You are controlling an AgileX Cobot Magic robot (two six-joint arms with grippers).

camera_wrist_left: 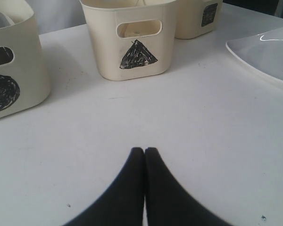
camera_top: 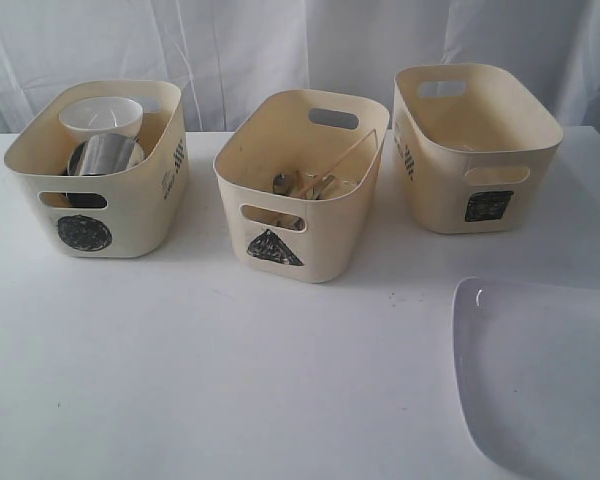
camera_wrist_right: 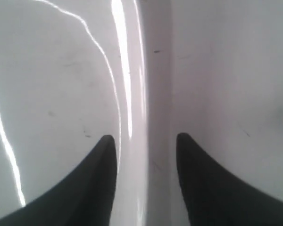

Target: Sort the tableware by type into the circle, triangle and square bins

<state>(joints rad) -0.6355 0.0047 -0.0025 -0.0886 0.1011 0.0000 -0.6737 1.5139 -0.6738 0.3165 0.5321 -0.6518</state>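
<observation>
The circle bin (camera_top: 135,215) at the left holds the small white bowl (camera_top: 100,117) and a steel mug (camera_top: 102,155). In the middle, the triangle bin (camera_top: 320,235) holds steel cutlery (camera_top: 285,183) and a wooden chopstick (camera_top: 340,160). The square bin (camera_top: 435,190) stands at the right; nothing shows inside it. The large white plate (camera_top: 545,370) lies flat at the front right. My right gripper (camera_wrist_right: 145,137) is open and straddles the plate's raised rim (camera_wrist_right: 132,94), fingers apart from it. My left gripper (camera_wrist_left: 145,149) is shut on nothing, well above bare table in front of the triangle bin (camera_wrist_left: 132,42).
A white curtain hangs behind the white table (camera_top: 230,380). In the left wrist view the circle bin (camera_wrist_left: 9,70) is to one side, and the square bin (camera_wrist_left: 198,19) and the plate (camera_wrist_left: 269,52) to the other. Neither arm shows clearly in the exterior view.
</observation>
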